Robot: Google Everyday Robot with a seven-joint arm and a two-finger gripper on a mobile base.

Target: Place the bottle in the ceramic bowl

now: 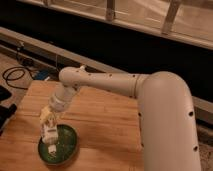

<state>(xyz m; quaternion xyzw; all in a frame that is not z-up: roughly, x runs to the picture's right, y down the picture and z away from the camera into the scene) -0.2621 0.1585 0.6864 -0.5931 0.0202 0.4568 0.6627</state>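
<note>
Fingers (46, 119) of the gripper (48, 123) are clamping the upper end of the bottle (50, 136), and I am watching it hang almost upright, its long axis running top to bottom with a slight lean, its lower end pointing down into the ceramic bowl (65, 148). That bowl is sitting near the front left corner of the wooden table (105, 130). I am not making out any label or writing on the bottle.

At lower left of the frame, the pale gripper (48, 126) is showing over the dark green ceramic bowl (59, 145); the white bottle (50, 136) is contrasting with the tan wood-grain table (105, 125).
</note>
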